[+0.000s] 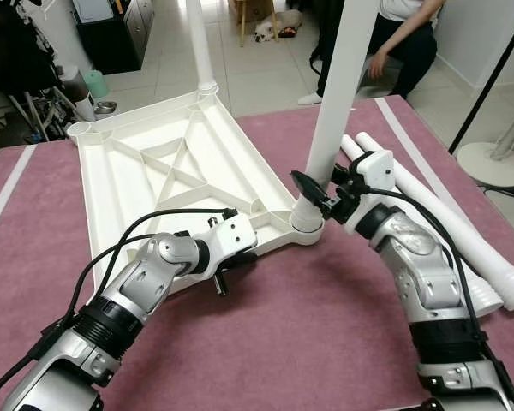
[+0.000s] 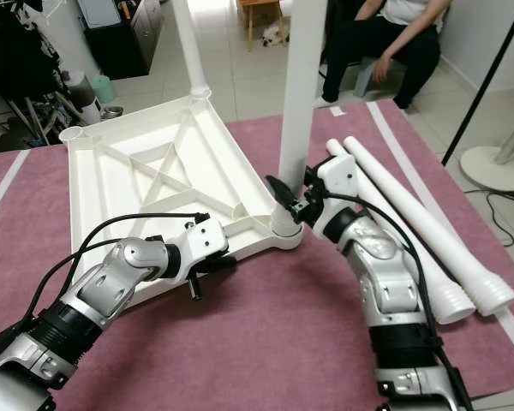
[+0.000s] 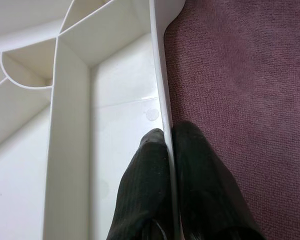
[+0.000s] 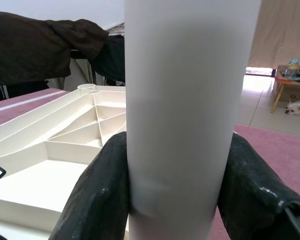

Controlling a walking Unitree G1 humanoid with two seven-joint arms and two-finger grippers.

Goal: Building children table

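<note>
Two spare legs lie on your maroon rug; your right gripper clamps the upright leg at the upturned tabletop corner socket, while your left gripper pinches its near rim

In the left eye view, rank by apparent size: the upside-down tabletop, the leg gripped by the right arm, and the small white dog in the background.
1. Tabletop, largest.
2. Gripped leg, cut off by the frame's top.
3. Dog, smallest, though it lies far from the camera, so true size is unsure.
</note>
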